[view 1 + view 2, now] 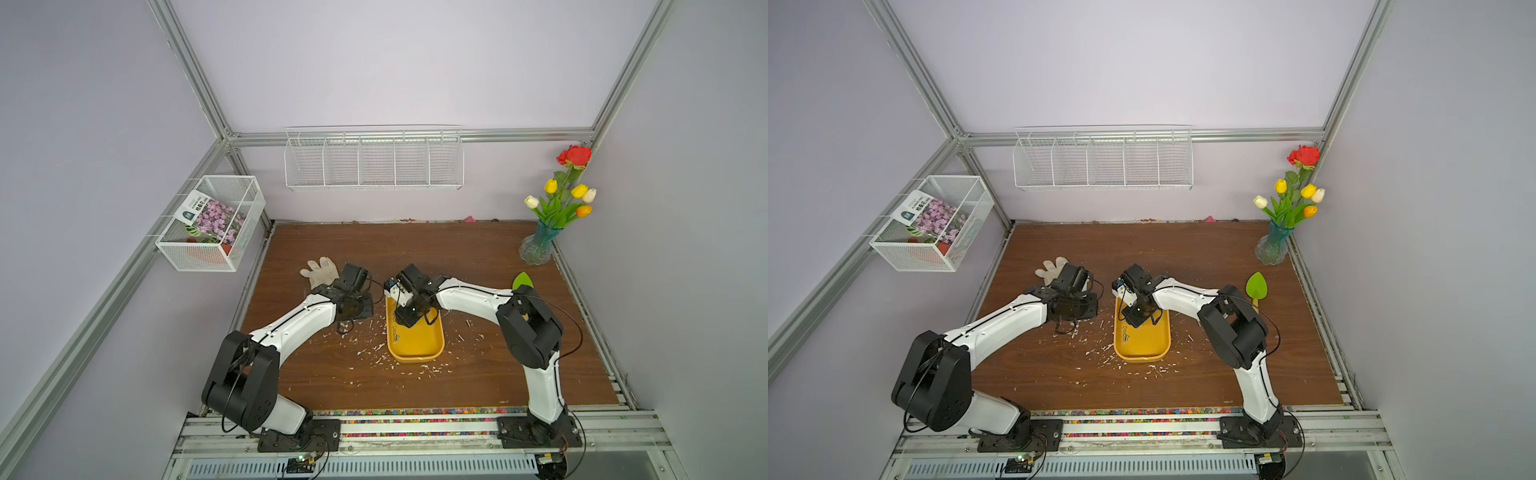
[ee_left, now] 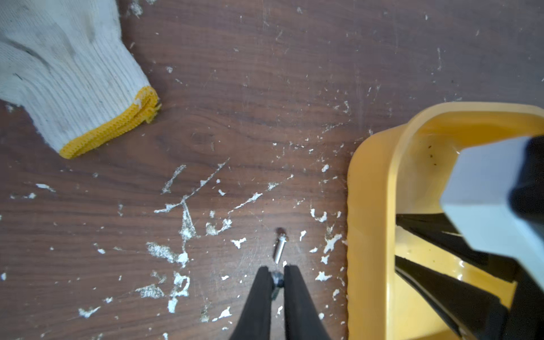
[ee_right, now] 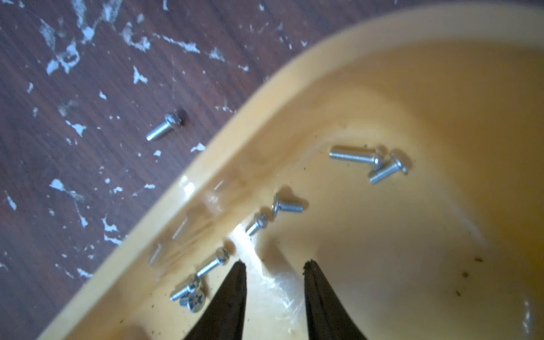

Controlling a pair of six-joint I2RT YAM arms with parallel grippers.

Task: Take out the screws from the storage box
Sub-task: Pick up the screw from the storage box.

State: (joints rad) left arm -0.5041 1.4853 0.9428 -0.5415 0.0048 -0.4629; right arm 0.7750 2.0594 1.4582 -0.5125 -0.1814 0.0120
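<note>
Screws (image 3: 356,156) lie scattered on the floor of the storage box (image 3: 382,88), a shallow yellow-orange tub that sits near the middle of the wooden table (image 1: 415,249) in both top views. They gather along the side of the box nearest the left arm. Two touch each other farther in, two more lie close to the wall, and a small cluster sits just beside the right gripper (image 3: 275,265). That gripper reaches down inside the box with its jaws spread apart and nothing between them; the tips are close to the box floor, though I cannot tell whether they touch it. Outside the box, just beside its wall, the left gripper (image 2: 276,270) points down at the table with its jaws drawn nearly together, pinching a dark-headed screw (image 2: 277,279) between the tips. A loose screw (image 2: 279,247) lies flat on the wood just ahead of those tips, apart from them and near the box. White flakes (image 2: 182,232) litter the table around the box on several sides. A white knitted glove (image 2: 67,73) with a yellow cuff lies flat on the table beyond the left wrist, well apart from the box. At the table's far right corner stands a glass vase (image 1: 538,245) of flowers.
</note>
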